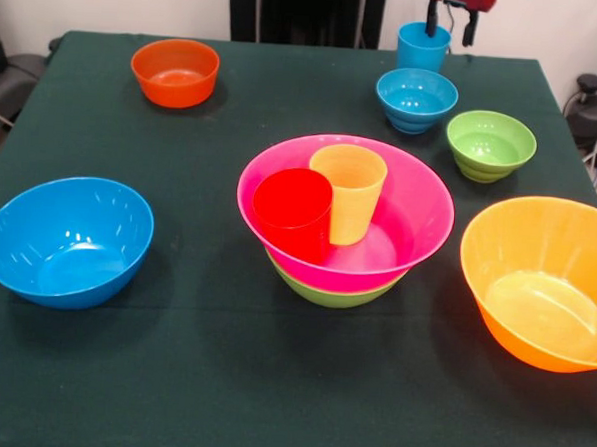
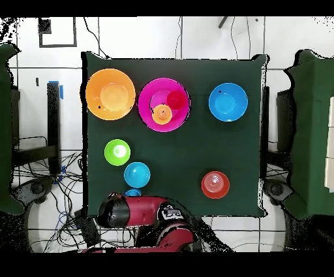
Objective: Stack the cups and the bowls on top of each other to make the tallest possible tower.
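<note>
A large pink bowl (image 1: 419, 215) (image 2: 149, 98) sits nested on a green bowl (image 1: 325, 291) at the table's middle, forming the tower. A red cup (image 1: 293, 213) (image 2: 176, 99) and a yellow cup (image 1: 347, 192) (image 2: 162, 115) stand upright side by side inside it. A light blue cup (image 1: 422, 48) (image 2: 133, 193) stands at the far edge. My gripper (image 1: 449, 37) hangs open just above it, one black finger over the cup's rim and the other to its right. The arm hides the gripper in the overhead view.
Loose on the dark green table (image 1: 270, 392): a medium blue bowl (image 1: 67, 239) (image 2: 227, 102), a small orange bowl (image 1: 174, 72) (image 2: 215, 185), a small blue bowl (image 1: 416, 100) (image 2: 137, 174), a small green bowl (image 1: 490, 145) (image 2: 117, 152), and a large yellow-orange bowl (image 1: 541, 281) (image 2: 110, 94).
</note>
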Robot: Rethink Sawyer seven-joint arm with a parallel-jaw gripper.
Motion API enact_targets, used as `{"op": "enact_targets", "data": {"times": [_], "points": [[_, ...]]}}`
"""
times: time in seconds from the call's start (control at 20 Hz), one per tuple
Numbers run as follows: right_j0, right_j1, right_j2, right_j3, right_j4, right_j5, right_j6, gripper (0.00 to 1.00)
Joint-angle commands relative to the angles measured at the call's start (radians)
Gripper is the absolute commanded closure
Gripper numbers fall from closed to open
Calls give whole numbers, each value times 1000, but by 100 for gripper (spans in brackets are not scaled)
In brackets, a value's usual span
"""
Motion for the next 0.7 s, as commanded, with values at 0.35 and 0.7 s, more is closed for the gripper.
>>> {"op": "enact_targets", "data": {"times": [0.35, 0.7], "points": [[23, 63, 36, -83, 9, -36, 105, 0], [28, 80, 21, -100, -2, -66, 100, 0]]}}
